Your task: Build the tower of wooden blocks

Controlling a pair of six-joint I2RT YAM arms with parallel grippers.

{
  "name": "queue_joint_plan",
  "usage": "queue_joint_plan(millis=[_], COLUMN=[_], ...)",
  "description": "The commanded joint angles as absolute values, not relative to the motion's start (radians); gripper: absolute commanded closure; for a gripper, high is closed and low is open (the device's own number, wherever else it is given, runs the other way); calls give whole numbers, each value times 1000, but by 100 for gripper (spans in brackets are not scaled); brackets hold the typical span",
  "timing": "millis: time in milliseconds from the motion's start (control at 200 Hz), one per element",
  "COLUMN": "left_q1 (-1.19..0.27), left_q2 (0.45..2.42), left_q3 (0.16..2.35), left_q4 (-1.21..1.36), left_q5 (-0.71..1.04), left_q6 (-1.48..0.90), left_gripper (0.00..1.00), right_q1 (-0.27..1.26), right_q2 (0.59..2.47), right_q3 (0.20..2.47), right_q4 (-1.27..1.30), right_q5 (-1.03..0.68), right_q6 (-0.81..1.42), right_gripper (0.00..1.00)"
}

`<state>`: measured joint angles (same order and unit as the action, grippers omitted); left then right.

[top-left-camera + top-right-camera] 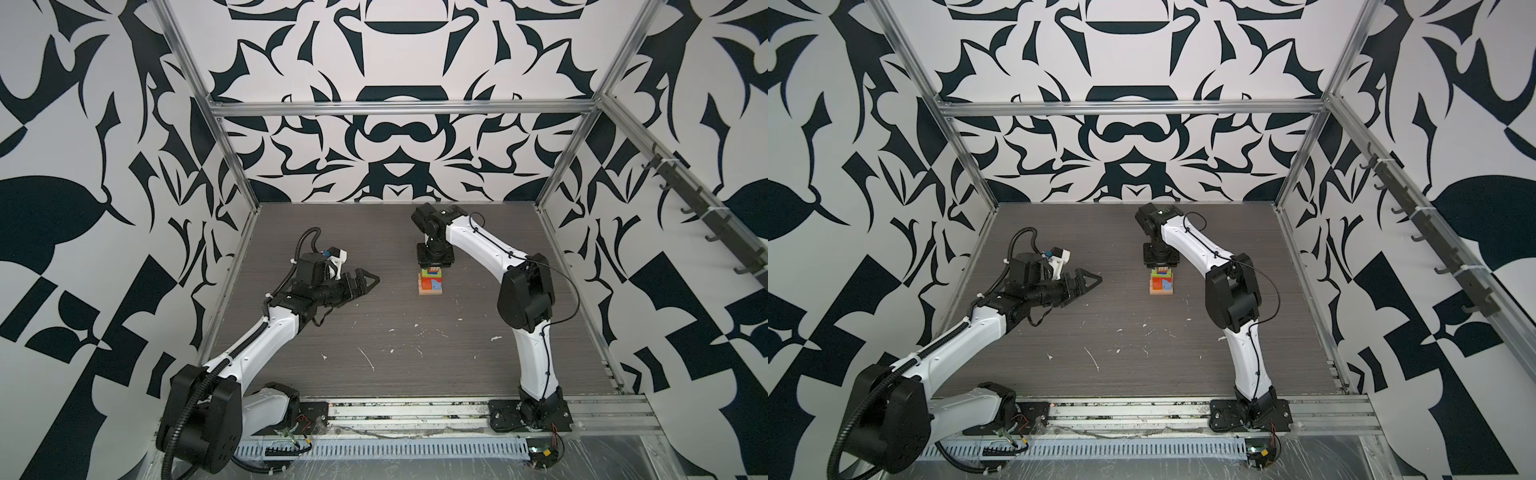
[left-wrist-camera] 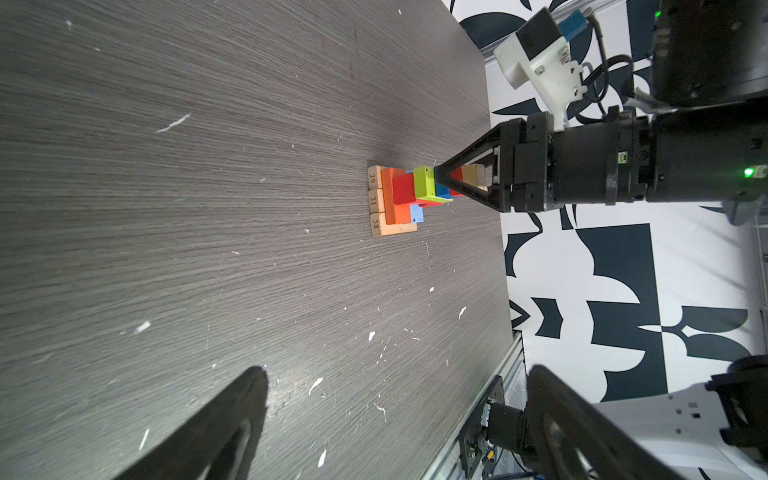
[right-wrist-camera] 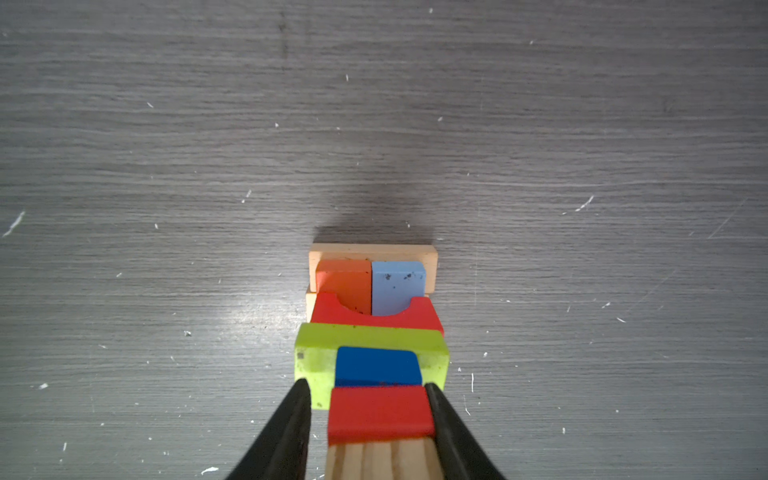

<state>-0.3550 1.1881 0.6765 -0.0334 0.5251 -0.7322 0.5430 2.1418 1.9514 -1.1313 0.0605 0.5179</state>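
Grey wood-grain worktop (image 1: 374, 340): the wood block tower (image 1: 430, 283) stands near the middle. The right gripper (image 3: 368, 388) straddles the top red block (image 3: 380, 413), but it cannot be told whether it grips. The left gripper (image 1: 360, 289) is spread wide, well apart from the tower.

Left arm (image 1: 249, 345) and right arm (image 1: 535, 357) are white shells with chunky black joints and tiny dark screws. Ribbed black hose (image 1: 298, 250) on the left, thin black cable (image 1: 577, 297) on the right. The fingers (image 2: 441, 178) are black open triangles.

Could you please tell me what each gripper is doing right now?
Left gripper: open, empty.
Right gripper: astride the top of the tower; grip cannot be told.
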Motion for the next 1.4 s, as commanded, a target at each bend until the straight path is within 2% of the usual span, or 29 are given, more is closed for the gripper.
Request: queue_joint_plan(millis=[0, 1394], left_q1=[-358, -359], left_q2=[1171, 1173], left_q3=[667, 671], left_q4=[-20, -17], left_q5=[545, 543], left_q6=[-721, -726], left_gripper=[1, 1], right_q1=[547, 548], right_q2=[2111, 2105], right_q3=[1943, 1938], right_q4=[-1136, -1139], right_q5=[73, 93], right_q6=[528, 530], right_gripper=[54, 66])
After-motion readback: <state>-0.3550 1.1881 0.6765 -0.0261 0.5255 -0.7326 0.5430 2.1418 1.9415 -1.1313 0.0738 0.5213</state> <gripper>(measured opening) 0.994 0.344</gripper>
